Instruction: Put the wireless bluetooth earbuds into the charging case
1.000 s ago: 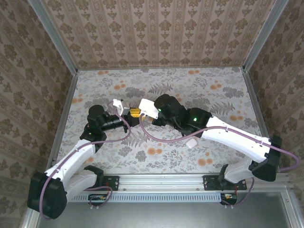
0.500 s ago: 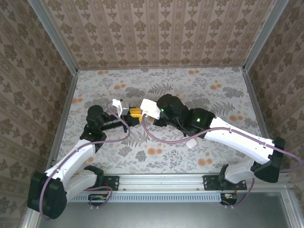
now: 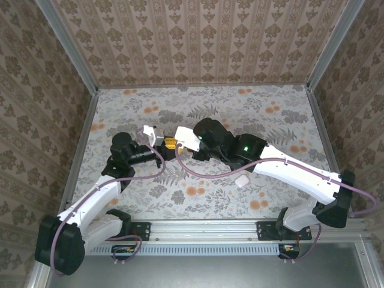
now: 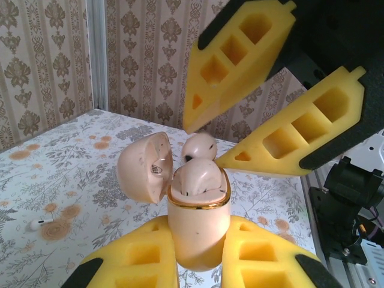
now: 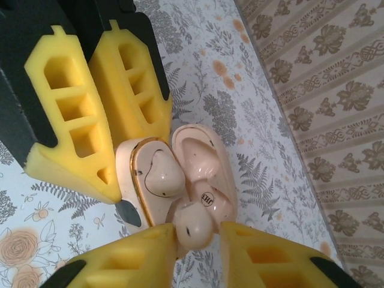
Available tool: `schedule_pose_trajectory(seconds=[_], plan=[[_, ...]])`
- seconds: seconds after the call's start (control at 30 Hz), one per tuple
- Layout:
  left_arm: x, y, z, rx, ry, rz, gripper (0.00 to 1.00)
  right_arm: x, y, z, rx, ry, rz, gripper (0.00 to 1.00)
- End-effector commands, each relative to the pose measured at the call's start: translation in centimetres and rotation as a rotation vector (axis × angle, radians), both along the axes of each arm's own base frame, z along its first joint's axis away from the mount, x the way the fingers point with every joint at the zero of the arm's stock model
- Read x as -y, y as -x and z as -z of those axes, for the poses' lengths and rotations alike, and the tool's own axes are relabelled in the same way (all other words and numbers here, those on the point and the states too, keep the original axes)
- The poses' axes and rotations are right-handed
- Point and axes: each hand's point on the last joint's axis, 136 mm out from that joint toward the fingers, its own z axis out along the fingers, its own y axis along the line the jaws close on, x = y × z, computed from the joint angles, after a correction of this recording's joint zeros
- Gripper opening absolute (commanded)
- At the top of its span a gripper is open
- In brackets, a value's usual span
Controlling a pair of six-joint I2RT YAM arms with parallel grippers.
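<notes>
I was at the second insertion. My left gripper point(image 4: 199, 258) was clenched on the lower body of the charging case point(image 4: 198, 222), holding it upright above the desk point(image 4: 72, 162) with its lid point(image 4: 144, 168) swung open to one side. One earbud point(image 4: 198, 178) already sat in its socket inside the gold rim. The second earbud point(image 5: 195, 225) was at the hinge end of the case, just beside the seated one and between the fingertips of my right gripper point(image 5: 198, 243). Those jaws stood a little apart around it. In my right wrist view one pad seemed to touch it and the other showed a sliver of gap, so I could not tell whether I was gripping it or had let go, nor whether it was fully down in its socket. I judged that the next move called for a light downward press if it sat proud, then a straight retreat without dragging it out, before closing the lid. A small white piece point(image 4: 36, 225) lay on the desk well apart from the case. Against the overhead picture a second earlier, little differed: my right wrist had edged slightly toward the left gripper, and the case stayed where it was.
</notes>
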Motion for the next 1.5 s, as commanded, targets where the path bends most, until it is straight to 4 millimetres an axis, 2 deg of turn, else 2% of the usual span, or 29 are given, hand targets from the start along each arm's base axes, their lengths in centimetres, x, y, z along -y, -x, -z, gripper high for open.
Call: schedule_pose_trajectory(seconds=[0.0,0.17,0.23,0.27,0.43,0.57,0.7,0.87,0.97,1.17,1.33,1.47], plan=[[0.0,0.0,-2.9,0.12,0.043,-0.006,0.0,-0.6,1.5,1.1,-0.072,0.022,-0.055,0.34],[-0.1,-0.1,-2.5,0.114,0.036,-0.013,0.0,0.0,1.2,-1.1,-0.068,-0.065,-0.011,0.48],[-0.2,-0.2,-2.4,0.112,0.035,-0.02,0.0,0.1,1.0,-1.7,-0.097,-0.12,0.006,0.5],[-0.2,-0.2,-2.3,0.11,0.035,-0.023,0.0,0.8,1.4,-3.5,-0.097,-0.186,0.008,0.51],[-0.3,-0.1,-2.5,0.111,0.039,-0.025,0.0,2.6,1.1,-6.8,-0.213,-0.426,0.044,0.53],[-0.4,0.2,-2.9,0.11,0.049,-0.014,0.0,4.0,-0.3,-8.0,-0.338,-0.6,0.114,0.55],[-0.3,0.6,-3.3,0.098,0.055,0.012,0.0,4.7,-2.5,-7.4,-0.52,-0.73,0.211,0.56],[-0.1,0.9,-3.6,0.088,0.061,0.037,0.0,4.0,-5.1,-5.8,-0.81,-0.92,0.261,0.55],[0.1,1.1,-3.7,0.082,0.063,0.05,0.0,3.2,-6.6,-3.9,-0.971,-0.999,0.287,0.53],[0.5,1.2,-3.8,0.086,0.062,0.056,0.0,1.4,-7.0,-1.3,-1.15,-1.017,0.288,0.48],[0.9,0.6,-3.7,0.081,0.056,0.058,0.0,-0.1,-6.0,-0.9,-1.236,-1.025,0.222,0.39],[0.9,0.0,-3.6,0.075,0.056,0.041,0.0,-0.9,-5.1,-0.7,-1.271,-0.999,0.183,0.36]])
